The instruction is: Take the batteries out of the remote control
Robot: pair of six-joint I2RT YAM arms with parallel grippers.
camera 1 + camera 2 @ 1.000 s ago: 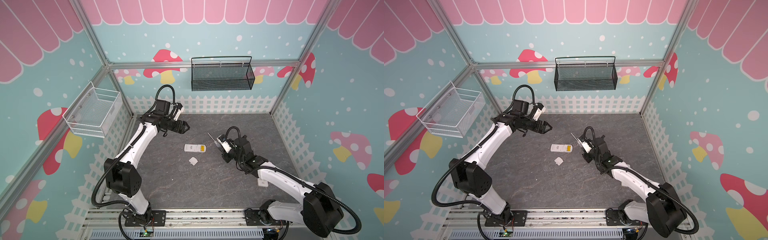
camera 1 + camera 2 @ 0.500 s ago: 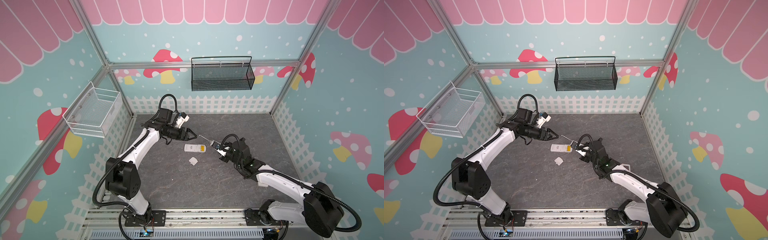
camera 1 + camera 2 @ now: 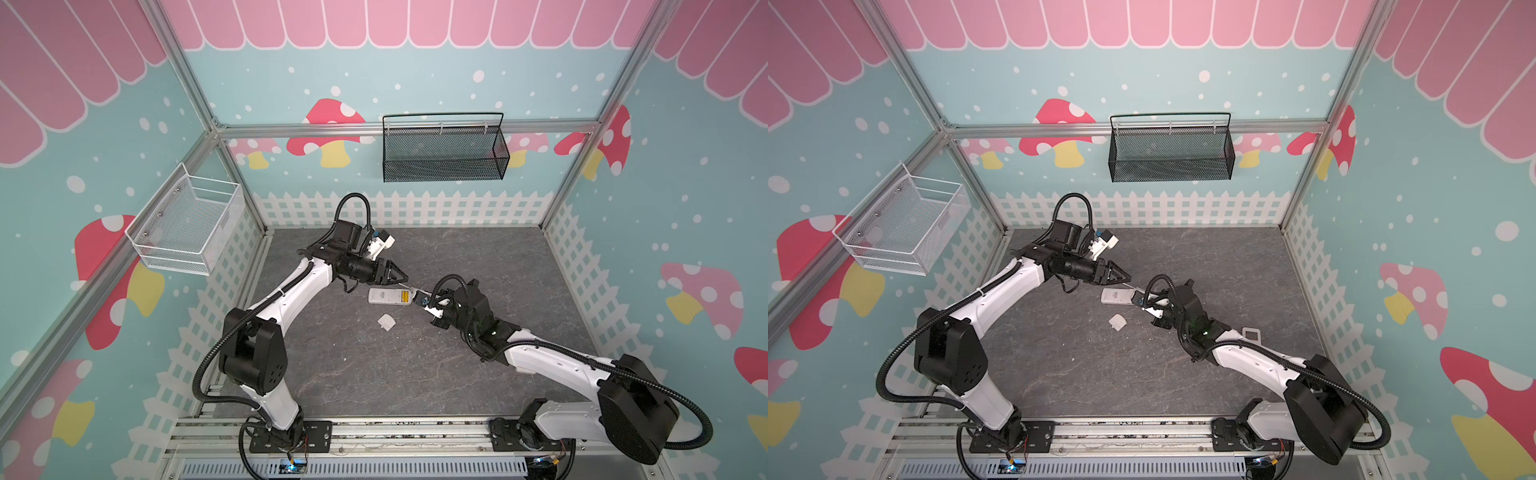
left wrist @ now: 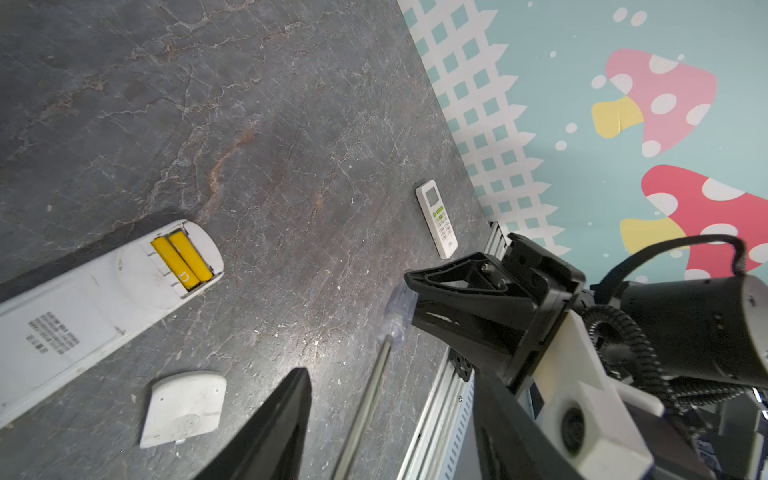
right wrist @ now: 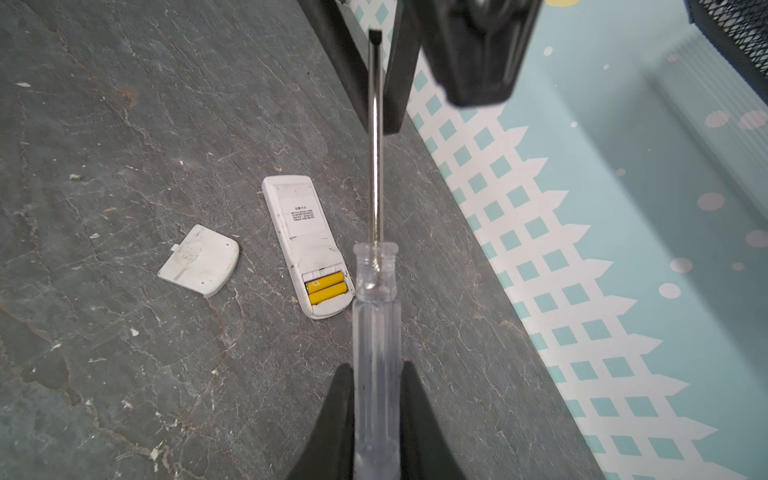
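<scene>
The white remote control [image 3: 386, 296] [image 5: 299, 224] lies face down mid-table, its compartment open. Two yellow batteries [image 4: 183, 259] [image 5: 326, 286] sit side by side inside it. The loose cover [image 3: 386, 322] [image 4: 183, 407] lies on the table beside the remote. My right gripper [image 3: 420, 299] [image 5: 376, 365] is shut on the clear handle of a screwdriver [image 5: 376, 316], held just above the remote's battery end. The steel shaft [image 4: 374, 386] runs between the spread jaws of my left gripper [image 3: 404, 279] [image 4: 390, 374], which is open and touches neither side of it.
A second white remote [image 4: 436, 218] [image 3: 1251, 333] lies face up near the right fence, behind my right arm. A black wire basket [image 3: 444, 153] hangs on the back wall. On the left wall hangs a white mesh basket [image 3: 187, 224].
My left gripper swung from the back left to the remote and narrowed its jaws around the screwdriver shaft. My right gripper carried the screwdriver leftward, over the remote's battery end.
</scene>
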